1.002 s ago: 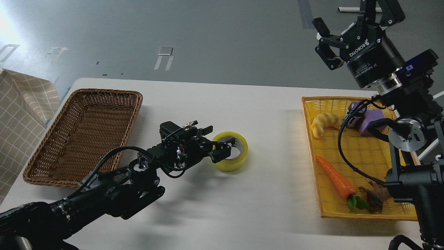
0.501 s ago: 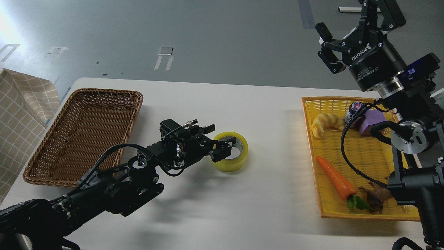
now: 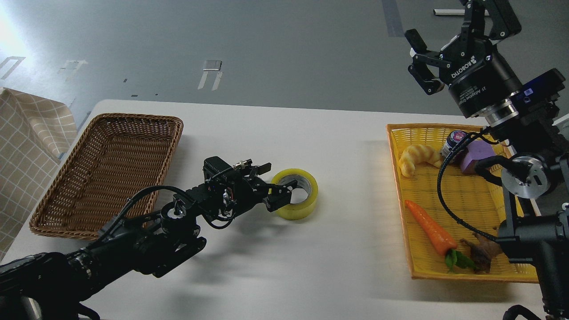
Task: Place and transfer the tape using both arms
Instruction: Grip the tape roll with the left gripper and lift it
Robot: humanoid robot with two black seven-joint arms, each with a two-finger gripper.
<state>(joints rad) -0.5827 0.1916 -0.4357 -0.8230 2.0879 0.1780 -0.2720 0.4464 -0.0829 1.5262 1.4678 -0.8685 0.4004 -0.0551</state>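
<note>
One marking: we read ROBOTIQ on our right gripper [image 3: 438, 46], fingers spread, raised.
Tape [image 3: 295, 199]: mid-bench, wall between our left gripper's [image 3: 272, 186] parted fingers.

yellow tape [image 3: 297, 199] flat on white table [image 3: 311, 266]; left gripper [image 3: 272, 184] at its rim, right gripper [image 3: 449, 42] raised, fingers apart

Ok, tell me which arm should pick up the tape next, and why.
Left. The left gripper is already at the tape on the table, while the right gripper is raised, open, far off above the yellow tray.
</note>
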